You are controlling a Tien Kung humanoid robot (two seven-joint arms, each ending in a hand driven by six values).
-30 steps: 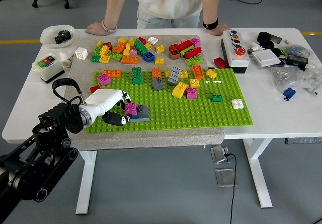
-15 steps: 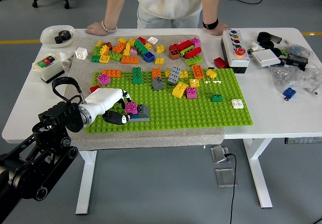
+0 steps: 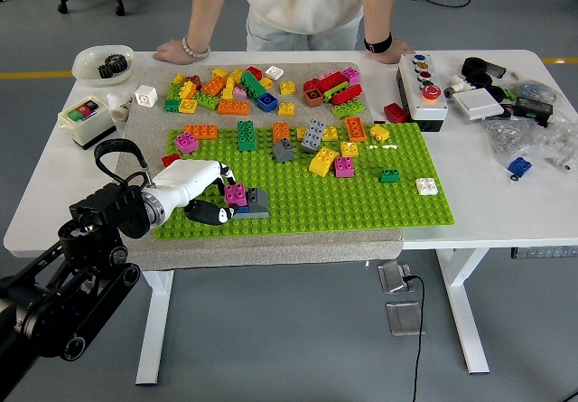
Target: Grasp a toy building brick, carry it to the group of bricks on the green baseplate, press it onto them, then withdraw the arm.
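The green baseplate (image 3: 361,199) lies on a grey mat in the middle of the table. Near its front left corner stands a small group: a magenta brick (image 3: 236,193) against a grey sloped brick (image 3: 257,201), with a bit of blue below. My left hand (image 3: 222,198), white with black fingertips, reaches in from the left. Its fingers are curled around the magenta brick, one fingertip (image 3: 228,180) behind it and the thumb (image 3: 215,213) in front. The right arm is out of view.
Loose bricks (image 3: 244,86) cover the mat's far part, and more bricks (image 3: 316,140) stand along the baseplate's far edge. A white brick (image 3: 426,185) sits at its right. A button box (image 3: 424,86) stands at the right. A person's hands (image 3: 172,51) rest on the far edge.
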